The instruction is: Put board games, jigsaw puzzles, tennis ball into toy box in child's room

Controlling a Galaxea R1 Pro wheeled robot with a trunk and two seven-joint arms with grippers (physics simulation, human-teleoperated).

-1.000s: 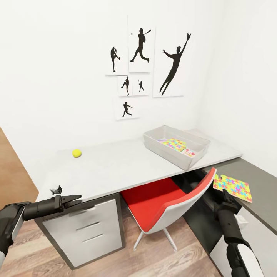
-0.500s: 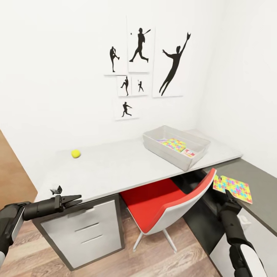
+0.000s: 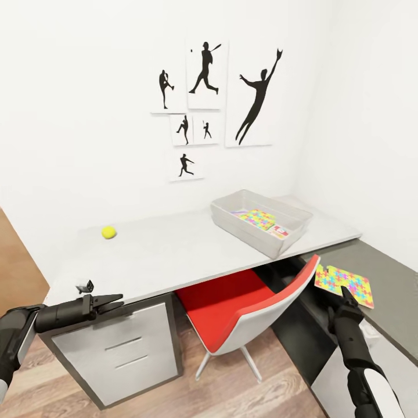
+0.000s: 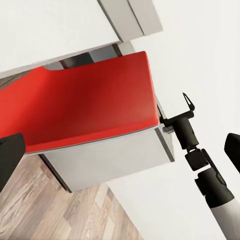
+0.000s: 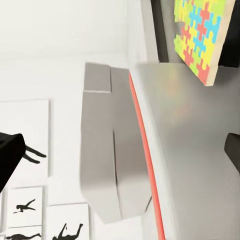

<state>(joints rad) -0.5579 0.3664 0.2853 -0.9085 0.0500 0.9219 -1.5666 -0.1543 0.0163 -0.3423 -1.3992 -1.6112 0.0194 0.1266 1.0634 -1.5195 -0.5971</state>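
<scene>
Since a second ago the whole head view has slid, so the camera moved; against the desk, the right gripper (image 3: 345, 292) has come up to the near edge of the jigsaw puzzle (image 3: 344, 283) lying on the lower dark-grey section (image 3: 388, 273) at the right. Whether its fingers are apart or together I cannot tell; the right wrist view shows the puzzle (image 5: 200, 31) close ahead of it. A second puzzle square (image 3: 255, 219) lies inside the toy box (image 3: 261, 221), with a red-and-white game box (image 3: 279, 231) just beside it. That bin stands on the far right part of the light grey table (image 3: 174, 249). The tennis ball (image 3: 108, 232) rests on the tabletop's left part, well apart from the bin. A red chair (image 3: 244, 307) is tucked under the desk between the drawers (image 3: 125, 348) and the dark section. Near left, the left gripper (image 3: 110, 303) hangs at the desk's front corner, fingers apart. Silhouette pictures (image 3: 215, 98) hang on the far wall.
</scene>
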